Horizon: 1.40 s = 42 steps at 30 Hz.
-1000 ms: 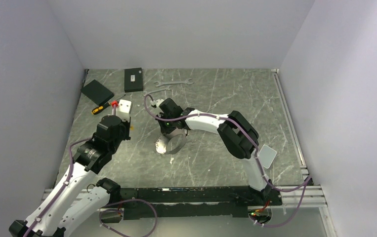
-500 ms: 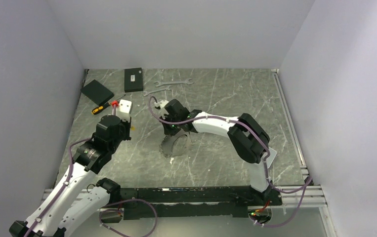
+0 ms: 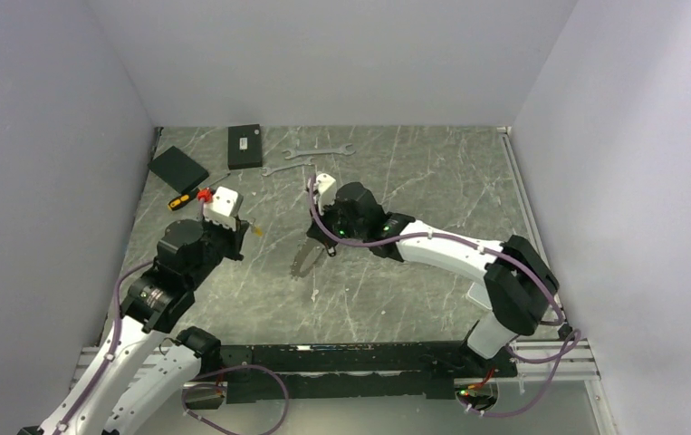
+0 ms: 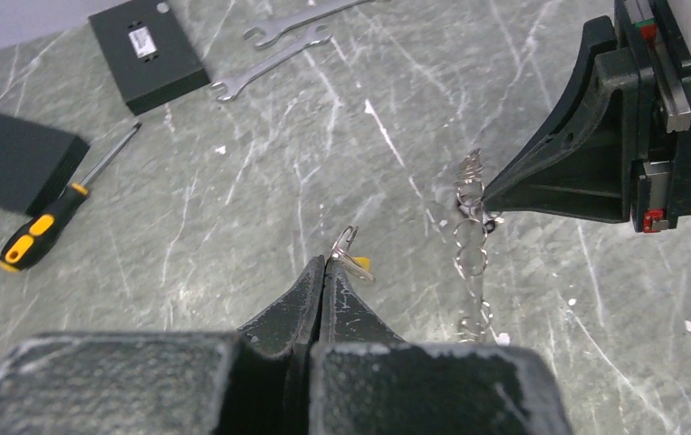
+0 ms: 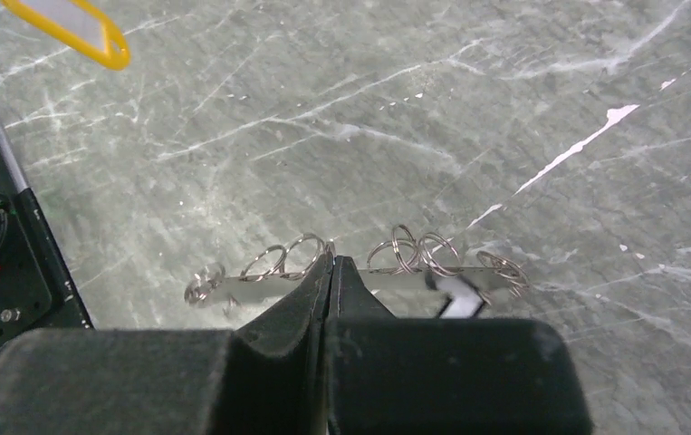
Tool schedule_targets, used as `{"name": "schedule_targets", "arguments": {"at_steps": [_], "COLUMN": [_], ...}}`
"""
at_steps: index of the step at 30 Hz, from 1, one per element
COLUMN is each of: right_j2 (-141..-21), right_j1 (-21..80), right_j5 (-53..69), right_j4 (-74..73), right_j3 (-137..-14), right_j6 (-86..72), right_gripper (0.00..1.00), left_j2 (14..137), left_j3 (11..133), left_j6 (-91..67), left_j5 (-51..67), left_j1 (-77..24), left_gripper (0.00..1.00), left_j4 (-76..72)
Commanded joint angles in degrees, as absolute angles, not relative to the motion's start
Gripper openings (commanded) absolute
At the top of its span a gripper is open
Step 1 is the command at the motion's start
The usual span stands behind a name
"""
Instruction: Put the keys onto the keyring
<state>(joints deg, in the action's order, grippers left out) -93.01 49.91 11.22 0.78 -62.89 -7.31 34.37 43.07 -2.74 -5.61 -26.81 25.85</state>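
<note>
My left gripper [image 4: 327,261] is shut on a key, a yellow-rimmed tag on a small silvery split ring; in the top view the gripper [image 3: 244,228] holds the key [image 3: 258,232] left of centre. My right gripper [image 5: 332,263] is shut on the keyring [image 5: 260,286], a thin silvery band carrying several small split rings. In the top view the right gripper [image 3: 323,246] holds the keyring [image 3: 305,263] edge-on above the table. In the left wrist view the keyring [image 4: 471,243] hangs from the right gripper's fingertips [image 4: 504,186], a short way right of the key.
Two flat silver wrenches [image 3: 319,152] lie at the back, with a black box [image 3: 244,146], a black pad [image 3: 178,167] and a yellow-handled screwdriver [image 3: 183,199] at the back left. The yellow-rimmed tag [image 5: 70,27] shows at the right wrist view's top left.
The right arm has risen, carrying the keyring up so it now hangs edge-on. The left gripper has moved a little forward and right with the key.
</note>
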Motion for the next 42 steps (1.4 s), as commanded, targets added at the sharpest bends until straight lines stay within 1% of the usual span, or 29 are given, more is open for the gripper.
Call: {"name": "schedule_targets", "arguments": {"at_steps": [1, 11, 18, 24, 28, 34, 39, 42], "right_j2": [-88.1, -85.0, -82.1, -80.3, -79.7, -79.6, -80.4, -80.8], "right_j1": [50.1, 50.1, 50.2, 50.3, 50.4, 50.4, 50.4, 50.4], "right_j5": [11.9, 14.2, 20.1, 22.2, 23.6, 25.2, 25.8, 24.2], "right_j4": [9.2, 12.7, 15.9, 14.7, 14.5, 15.0, 15.2, 14.1], "right_j3": [-59.5, -56.2, -53.7, -53.8, -53.9, -53.9, -54.7, -55.6], "right_j6": [-6.4, -6.2, -5.2, -4.8, -5.0, -5.7, -6.8, -7.0], "right_gripper": [0.00, 0.00, 0.00, 0.00, 0.00, 0.00, 0.00, 0.00], "left_j2": [33.6, 38.9, 42.3, 45.5, 48.4, 52.9, 54.5, 55.0], "left_j3": [42.3, 43.5, 43.8, 44.2, 46.2, 49.2, 48.4, 48.1], "left_j6": [-2.5, -2.9, -2.7, -1.6, -0.7, 4.6, 4.2, 4.1], "left_j5": [-0.2, 8.6, 13.5, 18.6, 20.5, 23.1, 25.7, 26.6], "left_j1": [-26.5, -26.5, -26.5, -26.5, -26.5, -26.5, -26.5, -26.4], "left_gripper": [0.00, 0.00, 0.00, 0.00, 0.00, 0.00, 0.00, 0.00], "left_j4": [21.5, 20.6, 18.5, 16.4, 17.4, 19.4, 17.4, 17.4]}}
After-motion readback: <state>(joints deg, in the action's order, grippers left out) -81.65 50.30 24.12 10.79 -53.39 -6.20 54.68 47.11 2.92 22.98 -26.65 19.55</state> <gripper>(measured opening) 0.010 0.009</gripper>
